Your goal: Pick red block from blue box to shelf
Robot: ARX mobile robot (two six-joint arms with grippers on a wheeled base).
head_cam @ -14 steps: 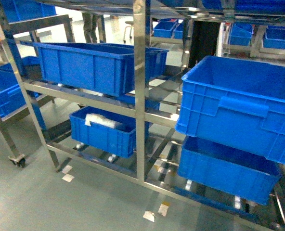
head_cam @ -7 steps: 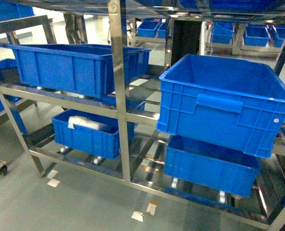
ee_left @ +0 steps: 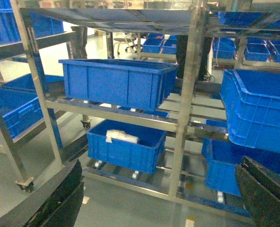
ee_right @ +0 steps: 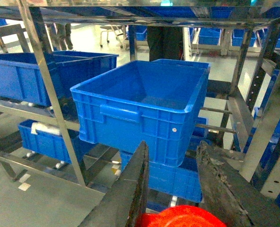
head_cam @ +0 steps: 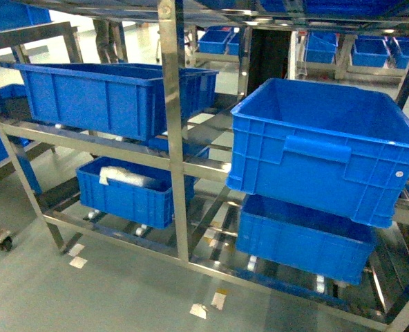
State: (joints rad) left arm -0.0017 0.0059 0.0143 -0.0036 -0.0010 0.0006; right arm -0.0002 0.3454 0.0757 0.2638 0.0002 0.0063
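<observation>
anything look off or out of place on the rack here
Yes: the big blue crate on the right juts forward past the shelf front and tips down toward the camera, unlike the left crate, which sits level. Paper scraps litter the floor. The right gripper holds something red.

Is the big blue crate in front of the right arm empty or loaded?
Empty as far as visible: the right wrist view looks into the big blue crate and shows only bare floor and walls; its near corner stays hidden.

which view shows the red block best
The right wrist view: the red block sits at the bottom edge between the right gripper fingers, only its top visible. The head and left wrist views show just the shelf and crates, no block.
</observation>
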